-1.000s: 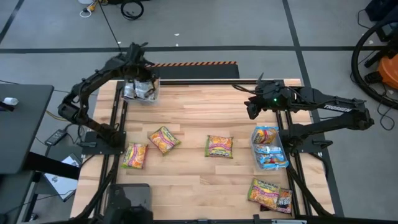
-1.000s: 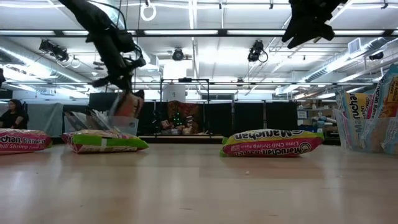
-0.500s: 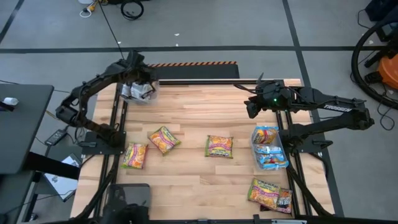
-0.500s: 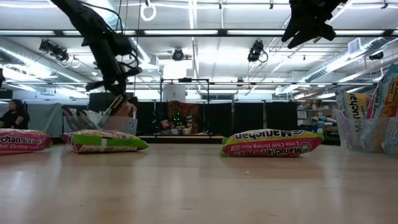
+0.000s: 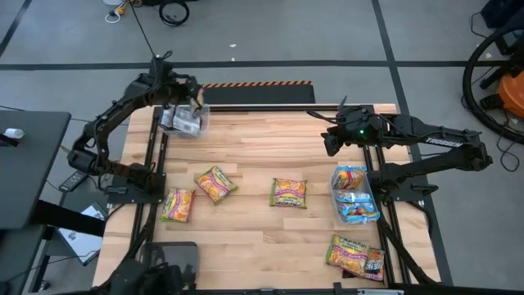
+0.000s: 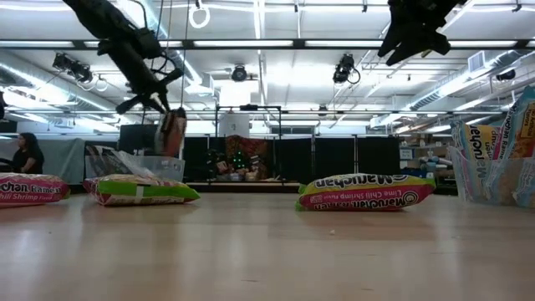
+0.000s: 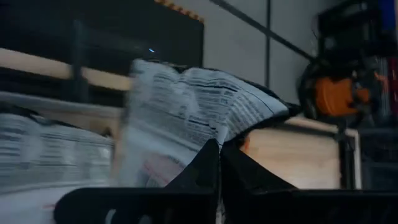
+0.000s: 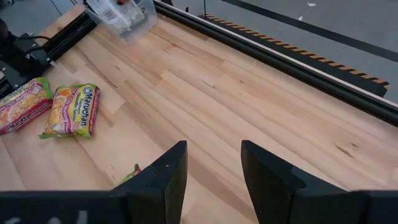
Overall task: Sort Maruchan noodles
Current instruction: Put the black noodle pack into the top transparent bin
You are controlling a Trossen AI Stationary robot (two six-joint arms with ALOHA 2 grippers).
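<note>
A packet (image 7: 193, 118) is held clenched in the left gripper (image 5: 193, 97) above the bin (image 5: 185, 123) at eleven o'clock. The right gripper (image 8: 210, 163) is held released at two o'clock.

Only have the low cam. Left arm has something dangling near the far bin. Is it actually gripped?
Observer: Yes. The left wrist view shows the left gripper shut on a packet, with the small-print side facing the camera.
Operator: Is it over the bin or off to the side?
Observer: From above, it hangs over the far edge of the clear bin, at the table's far left corner.
Operator: Right arm doing anything?
Observer: No. The right gripper is open and empty, hovering over bare table.
</note>
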